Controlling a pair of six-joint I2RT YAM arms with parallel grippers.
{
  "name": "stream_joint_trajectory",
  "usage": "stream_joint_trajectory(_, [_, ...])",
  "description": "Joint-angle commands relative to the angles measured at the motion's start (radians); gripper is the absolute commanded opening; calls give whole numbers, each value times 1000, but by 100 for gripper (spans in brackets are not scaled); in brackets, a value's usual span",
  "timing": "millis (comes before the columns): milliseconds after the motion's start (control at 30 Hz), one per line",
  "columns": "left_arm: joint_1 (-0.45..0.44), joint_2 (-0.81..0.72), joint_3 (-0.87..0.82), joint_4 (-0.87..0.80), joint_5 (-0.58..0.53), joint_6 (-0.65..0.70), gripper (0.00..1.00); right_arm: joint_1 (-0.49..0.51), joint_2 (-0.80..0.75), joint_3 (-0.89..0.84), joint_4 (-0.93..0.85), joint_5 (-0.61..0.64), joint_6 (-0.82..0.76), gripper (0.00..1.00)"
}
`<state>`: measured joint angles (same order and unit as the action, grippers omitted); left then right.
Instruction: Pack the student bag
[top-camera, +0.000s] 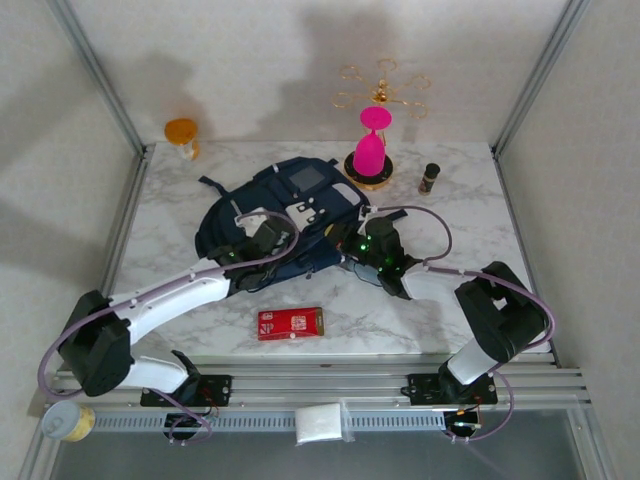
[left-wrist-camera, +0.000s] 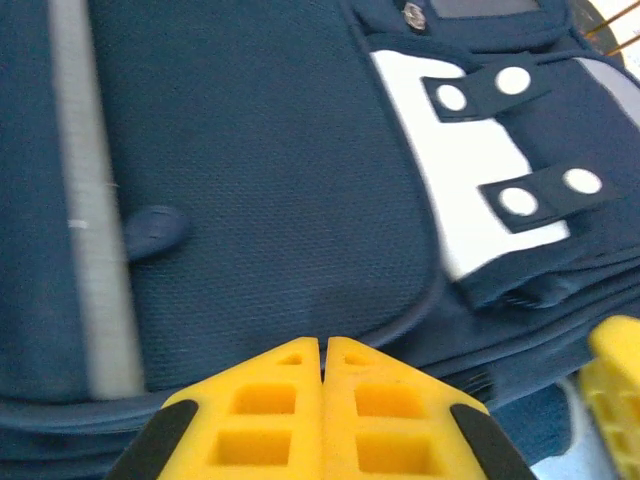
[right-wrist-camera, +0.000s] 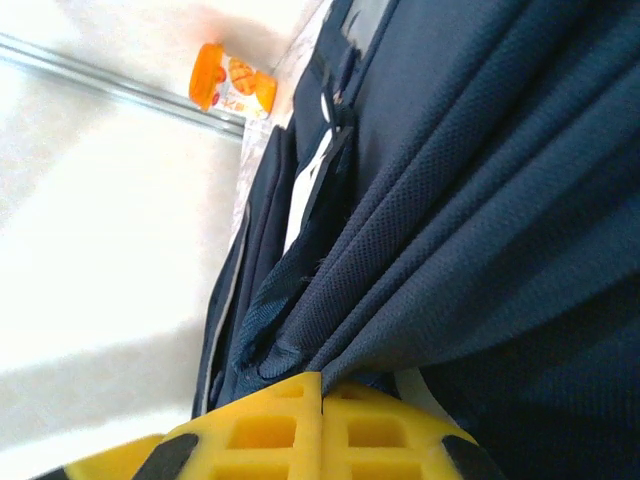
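The student bag (top-camera: 280, 215), navy with white patches and a grey stripe, lies flat in the middle of the marble table. My left gripper (top-camera: 262, 247) hovers over its near edge; in the left wrist view the left gripper (left-wrist-camera: 323, 345) is shut, with nothing visible between its yellow fingers, just above the bag's front panel (left-wrist-camera: 270, 180). My right gripper (top-camera: 362, 250) is at the bag's right near corner. In the right wrist view the right gripper (right-wrist-camera: 322, 378) is shut on a fold of the bag's fabric (right-wrist-camera: 450, 250), which rises taut from the jaw line.
A red box (top-camera: 290, 323) lies on the table in front of the bag. A pink goblet (top-camera: 371, 150) on a gold stand and a small dark bottle (top-camera: 430, 177) stand behind to the right. An orange cup (top-camera: 182, 135) sits at the back left corner.
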<state>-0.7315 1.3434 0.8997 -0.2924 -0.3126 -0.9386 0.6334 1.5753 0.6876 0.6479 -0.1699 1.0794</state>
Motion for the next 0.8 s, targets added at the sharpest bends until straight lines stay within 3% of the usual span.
stream_joint_trajectory(0, [-4, -77, -67, -30, -105, 14, 0, -55, -22, 60, 13, 44, 40, 0])
stream_joint_trajectory(200, [7, -239, -214, 113, -137, 115, 0, -131, 48, 147, -46, -22, 96, 0])
stream_joint_trajectory(367, [5, -312, -279, 261, -73, 133, 0, -86, 65, 257, -256, -62, -1, 0])
stream_joint_trajectory(467, [1, -319, -300, 355, -35, 133, 0, -58, 42, 281, -423, -58, -41, 32])
stream_joint_trajectory(533, [-3, -321, -297, 373, -48, 117, 0, -37, 3, 262, -505, -46, -46, 45])
stream_joint_trajectory(633, [-18, -327, -309, 419, -46, 122, 0, 15, -43, 265, -656, -39, -51, 57])
stream_joint_trajectory(767, [-27, -319, -310, 424, -48, 132, 0, 104, -76, 227, -676, -56, 58, 67])
